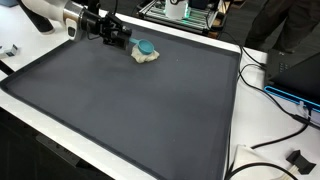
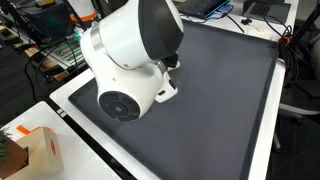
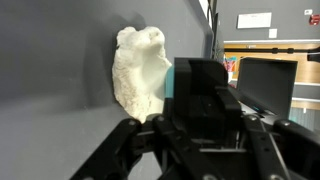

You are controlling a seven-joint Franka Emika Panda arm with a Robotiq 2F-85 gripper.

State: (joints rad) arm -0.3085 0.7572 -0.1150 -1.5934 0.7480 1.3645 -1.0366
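A lumpy white soft thing (image 1: pixel 148 57) with a round teal scoop (image 1: pixel 146 47) lies on a dark grey rubber-like mat (image 1: pixel 130 110), close to the mat's far edge, at about 12 o'clock in an exterior view. In the wrist view the white lump (image 3: pixel 138 72) fills the middle left, and a sliver of the teal scoop (image 3: pixel 169 78) shows at its 3 o'clock side.

The black Robotiq gripper (image 1: pixel 122 40) hangs just beside the thing, at about its 10 o'clock. I cannot tell whether they touch. In the wrist view the gripper (image 3: pixel 205 88) is a dark block in front of the teal scoop, and I cannot tell whether its fingers stand apart or together.

The mat (image 2: pixel 225 110) lies on a white table (image 1: pixel 238 118). The white arm joint (image 2: pixel 130 60) hides the thing in an exterior view. A brown cardboard box (image 2: pixel 35 152) stands at 8 o'clock of that joint. Black cables (image 1: pixel 276 112) trail at 3 o'clock of the mat.
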